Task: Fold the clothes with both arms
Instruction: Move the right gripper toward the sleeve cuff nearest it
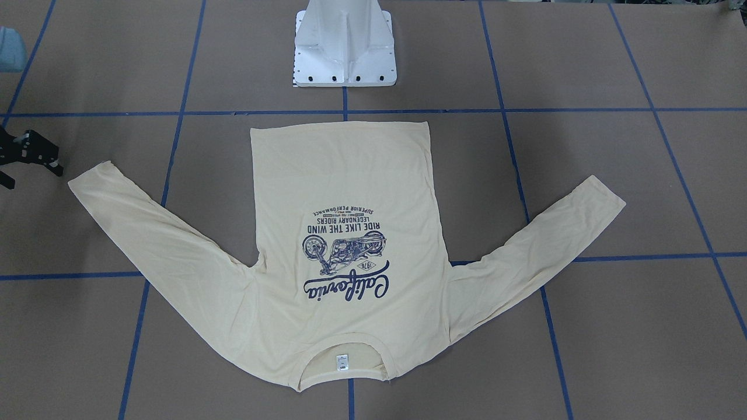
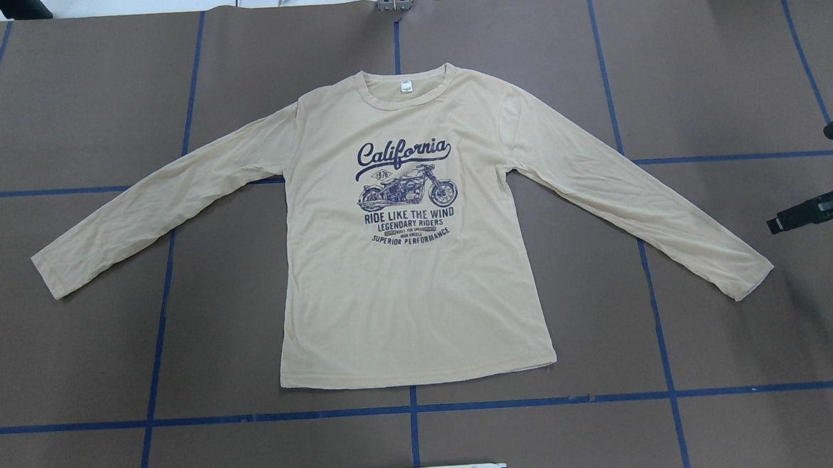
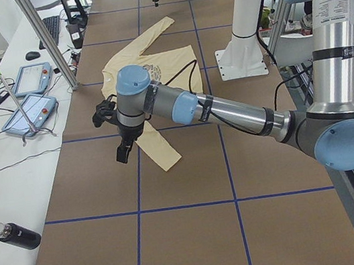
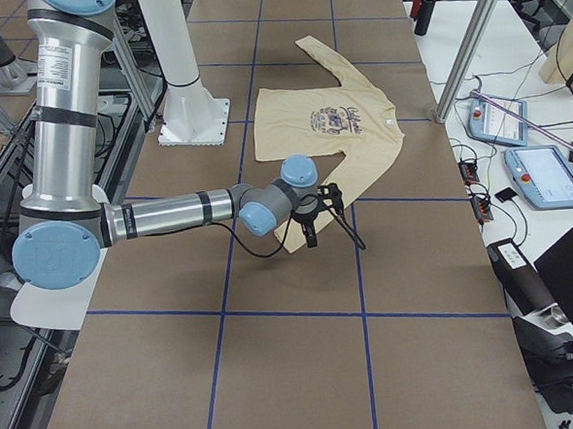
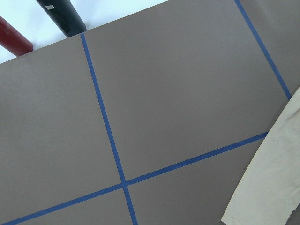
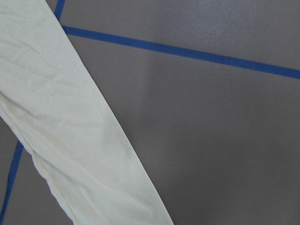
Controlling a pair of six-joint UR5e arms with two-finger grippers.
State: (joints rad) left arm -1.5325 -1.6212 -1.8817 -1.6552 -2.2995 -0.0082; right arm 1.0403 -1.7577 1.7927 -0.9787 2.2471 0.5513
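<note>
The T-shirt (image 2: 413, 305) is laid flat, print up, in the middle of the counter (image 2: 73, 352). It is unfolded and no fold is made yet. Its long axis is run straight out from the white pedestal (image 1: 344, 52), with the hem near the base and the neck label (image 2: 406, 87) at the far end. Both sleeves are spread wide and angled back toward the robot's side.

The right gripper (image 2: 800, 179) is seen at the edge of the overhead view. It is placed just outboard of the right cuff (image 2: 750, 281) and a little farther from the base. That sleeve's axis is run from the cuff inward to the shoulder, away from the jaws. The jaws are judged wide apart with nothing held, though they are cut off by the frame in both the overhead and front views. Height above the counter cannot be read.

The left gripper (image 3: 122, 148) is shown only in the left side view, hung above the counter near the left cuff (image 2: 48, 271). Its jaws are wide open. In the left wrist view only the cuff's end is caught, at the lower right, so the cuff is judged off to one side of the jaws, not under them.

Each cuff is placed nearer its own-side arm, so one sleeve grab per arm is judged the likely next move. No fingers are shown in either wrist view.
</note>
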